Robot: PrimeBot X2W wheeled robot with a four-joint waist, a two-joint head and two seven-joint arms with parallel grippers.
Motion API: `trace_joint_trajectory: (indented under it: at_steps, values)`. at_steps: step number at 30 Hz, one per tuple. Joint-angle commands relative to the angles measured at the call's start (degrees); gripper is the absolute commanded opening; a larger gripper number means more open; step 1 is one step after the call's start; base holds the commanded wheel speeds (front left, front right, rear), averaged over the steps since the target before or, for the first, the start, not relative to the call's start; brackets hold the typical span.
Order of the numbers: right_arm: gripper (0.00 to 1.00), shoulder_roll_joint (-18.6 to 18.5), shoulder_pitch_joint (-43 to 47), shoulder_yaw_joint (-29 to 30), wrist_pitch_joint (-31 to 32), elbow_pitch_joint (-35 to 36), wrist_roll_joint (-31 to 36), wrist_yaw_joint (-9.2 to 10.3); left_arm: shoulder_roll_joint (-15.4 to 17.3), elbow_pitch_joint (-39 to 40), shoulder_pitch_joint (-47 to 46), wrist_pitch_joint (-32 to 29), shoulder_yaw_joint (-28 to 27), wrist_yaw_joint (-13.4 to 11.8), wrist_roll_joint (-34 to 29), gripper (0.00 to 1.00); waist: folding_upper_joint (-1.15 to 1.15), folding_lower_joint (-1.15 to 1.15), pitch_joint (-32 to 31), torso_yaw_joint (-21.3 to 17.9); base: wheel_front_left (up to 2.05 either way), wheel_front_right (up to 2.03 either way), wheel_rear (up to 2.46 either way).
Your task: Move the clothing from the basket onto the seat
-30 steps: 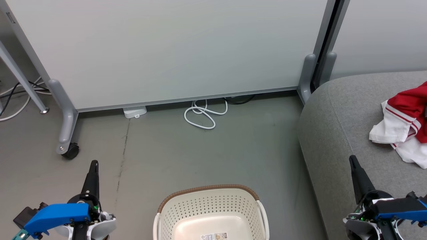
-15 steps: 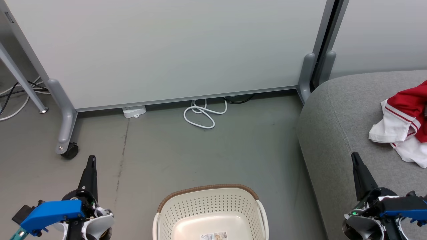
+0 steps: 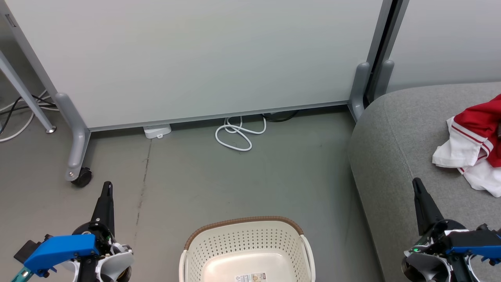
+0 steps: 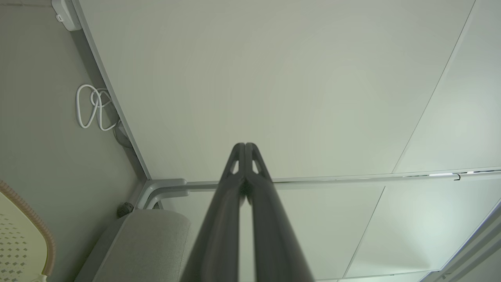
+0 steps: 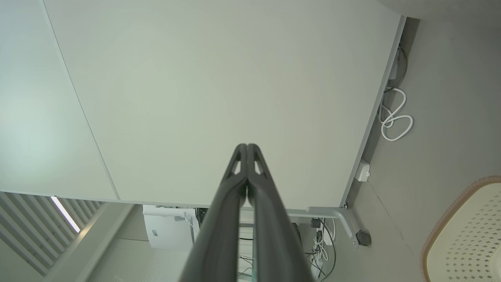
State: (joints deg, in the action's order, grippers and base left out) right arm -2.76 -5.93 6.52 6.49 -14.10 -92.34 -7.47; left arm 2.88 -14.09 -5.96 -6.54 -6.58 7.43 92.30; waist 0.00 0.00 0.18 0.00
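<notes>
Red and white clothing [image 3: 475, 145] lies crumpled on the grey seat [image 3: 395, 156] at the right edge of the head view. The cream basket [image 3: 246, 250] with its brown rim stands on the floor at bottom centre, and its inside holds no fabric. My left gripper [image 3: 106, 187] hangs shut at the lower left, over bare floor left of the basket. Over the seat's front part, my right gripper [image 3: 416, 184] is shut and holds nothing. Both wrist views show the fingertips pressed together, left gripper [image 4: 245, 145], right gripper [image 5: 247, 145]. Basket rim [image 4: 37, 223] and basket rim [image 5: 450, 203] sit at the frame edges.
A pale partition panel [image 3: 195, 58] on castor feet [image 3: 83, 178] stands behind the floor area. A coiled white cable [image 3: 238, 135] and a white box [image 3: 157, 131] lie at its base. A table leg [image 3: 27, 98] and cables are at far left.
Left gripper has moved slightly left and up in the head view; right gripper shifted slightly up. Basket and clothing stayed put.
</notes>
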Motion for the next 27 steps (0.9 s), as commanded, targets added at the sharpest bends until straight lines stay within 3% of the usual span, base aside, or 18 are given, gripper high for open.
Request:
trace_joint_trajectory:
  at_steps: [1,27]
  values:
    - [0.00,-0.2,-0.6,0.1,0.2,0.2,-0.2,-0.04,-0.1,0.2,-0.6,-0.2,-0.2,0.1,0.2,0.00,0.00,0.00,0.0,0.0,0.00,0.00,0.00]
    - [0.00,-0.2,-0.6,0.1,0.2,0.2,-0.2,-0.04,-0.1,0.2,-0.6,-0.2,-0.1,0.1,0.2,0.00,0.00,0.00,0.0,0.0,0.00,0.00,0.00]
